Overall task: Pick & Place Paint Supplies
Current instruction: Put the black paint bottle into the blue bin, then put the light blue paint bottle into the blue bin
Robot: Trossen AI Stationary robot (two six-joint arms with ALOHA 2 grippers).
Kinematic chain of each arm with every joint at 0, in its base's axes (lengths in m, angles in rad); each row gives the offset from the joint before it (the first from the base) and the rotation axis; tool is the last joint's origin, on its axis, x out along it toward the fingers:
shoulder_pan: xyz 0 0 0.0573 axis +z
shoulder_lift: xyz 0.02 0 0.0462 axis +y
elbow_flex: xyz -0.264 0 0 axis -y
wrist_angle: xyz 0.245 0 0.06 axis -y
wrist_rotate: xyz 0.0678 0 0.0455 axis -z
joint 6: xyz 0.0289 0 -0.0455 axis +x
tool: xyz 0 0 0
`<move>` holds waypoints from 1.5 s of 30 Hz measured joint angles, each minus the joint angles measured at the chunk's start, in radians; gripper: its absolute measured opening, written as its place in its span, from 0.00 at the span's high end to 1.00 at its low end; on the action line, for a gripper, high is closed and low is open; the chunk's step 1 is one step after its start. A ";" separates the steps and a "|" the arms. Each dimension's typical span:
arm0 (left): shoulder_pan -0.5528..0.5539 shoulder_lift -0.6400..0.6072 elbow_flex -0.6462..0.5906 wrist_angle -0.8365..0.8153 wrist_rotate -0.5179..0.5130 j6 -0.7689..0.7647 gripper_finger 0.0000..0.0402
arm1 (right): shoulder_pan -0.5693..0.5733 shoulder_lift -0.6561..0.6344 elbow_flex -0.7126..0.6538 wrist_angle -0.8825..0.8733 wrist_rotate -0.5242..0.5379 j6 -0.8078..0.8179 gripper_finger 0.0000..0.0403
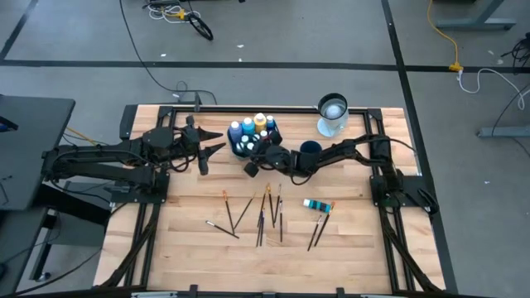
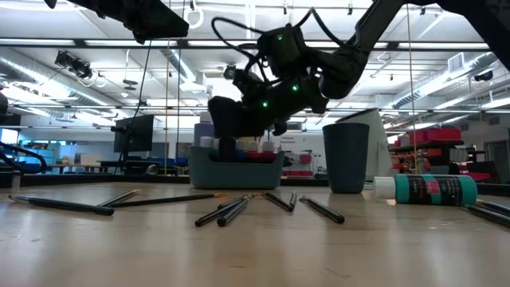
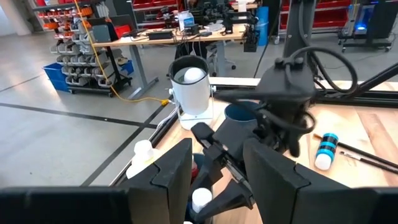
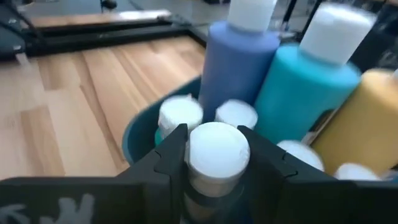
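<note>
- Pale wooden table (image 1: 182,240) in a workshop carries the scene.
- Right gripper (image 4: 211,163) straddles a white-capped bottle (image 4: 214,149) at the teal tray's (image 2: 235,169) edge.
- Left gripper (image 1: 217,142) hovers beside the tray, fingers apart, empty.
- Several bottles stand in the tray already.
- One teal bottle (image 1: 315,204) and the brushes (image 1: 267,217) remain on the table.

you're in a workshop-like lab: grey concrete floor (image 1: 273,33), red parts bins on shelving (image 3: 53,9), cluttered wooden workbench (image 3: 186,38).
</note>
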 joint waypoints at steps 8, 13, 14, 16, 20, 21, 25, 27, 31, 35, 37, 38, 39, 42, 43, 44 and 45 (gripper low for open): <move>0.000 0.000 0.000 0.000 0.000 0.002 0.62 | -0.020 0.000 0.000 -0.067 -0.076 -0.005 0.64; 0.000 0.000 0.000 0.000 0.000 0.002 0.62 | -0.020 0.000 0.000 -0.037 -0.072 -0.052 0.55; 0.000 0.000 0.000 0.000 0.000 0.002 0.62 | -0.020 0.000 -0.001 -0.035 -0.070 -0.067 0.54; 0.000 0.000 0.000 0.000 0.000 0.002 0.62 | -0.013 -0.008 -0.001 -0.031 -0.069 -0.097 0.52; 0.000 0.000 0.000 0.000 0.000 0.002 0.62 | 0.021 -0.070 -0.001 -0.048 -0.070 -0.172 0.50; 0.000 0.000 0.000 0.000 0.000 0.002 0.62 | 0.032 -0.092 0.000 -0.066 -0.069 -0.189 0.50; 0.000 0.000 0.000 -0.001 0.000 0.002 0.62 | 0.083 -0.198 0.000 -0.172 -0.059 -0.270 0.52; 0.000 0.000 0.000 0.000 0.000 0.002 0.62 | 0.107 -0.252 0.001 -0.252 -0.055 -0.278 0.53; 0.000 0.000 0.000 -0.003 0.000 -0.001 0.62 | 0.161 -0.365 0.001 -0.513 -0.120 -0.209 0.55; 0.000 0.000 0.000 -0.003 0.000 -0.001 0.62 | 0.205 -0.445 0.001 -0.780 -0.268 -0.010 0.55; 0.000 0.000 0.000 -0.002 0.000 -0.001 0.62 | 0.224 -0.464 0.001 -0.913 -0.356 0.086 0.55; 0.000 0.000 0.000 0.000 0.000 -0.002 0.62 | 0.233 -0.467 0.001 -0.965 -0.406 0.123 0.55; 0.000 0.000 0.000 0.002 0.000 -0.002 0.62 | 0.243 -0.467 0.001 -1.023 -0.455 0.161 0.55; 0.000 0.000 0.000 0.003 0.000 -0.002 0.62 | 0.272 -0.456 0.000 -1.162 -0.570 0.262 0.55; 0.000 0.000 0.000 0.004 0.000 -0.002 0.62 | 0.282 -0.453 -0.002 -1.197 -0.593 0.289 0.55; 0.000 0.000 0.000 0.010 0.000 -0.003 0.62 | 0.293 -0.448 -0.007 -1.225 -0.601 0.308 0.55; 0.000 0.000 0.000 0.016 0.000 -0.006 0.62 | 0.303 -0.444 -0.013 -1.239 -0.598 0.320 0.55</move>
